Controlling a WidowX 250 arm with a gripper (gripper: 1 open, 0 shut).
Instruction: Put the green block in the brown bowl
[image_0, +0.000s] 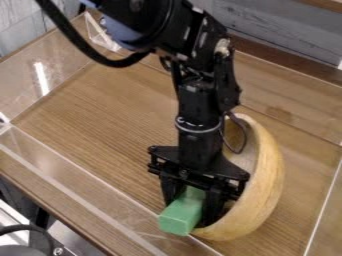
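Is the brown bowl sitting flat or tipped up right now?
Tipped. The brown bowl stands steeply on its edge beside the gripper, outer side facing the camera, rim lifted off the table.

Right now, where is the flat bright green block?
The flat bright green block sits low in the camera view, just right of centre, clamped in the end effector, against the left rim of the tilted tan wooden bowl.

My pincer (195, 203) near front edge of table (94, 115), block (182, 216) beneath it; bowl (261, 190) tilted just right, touching block.
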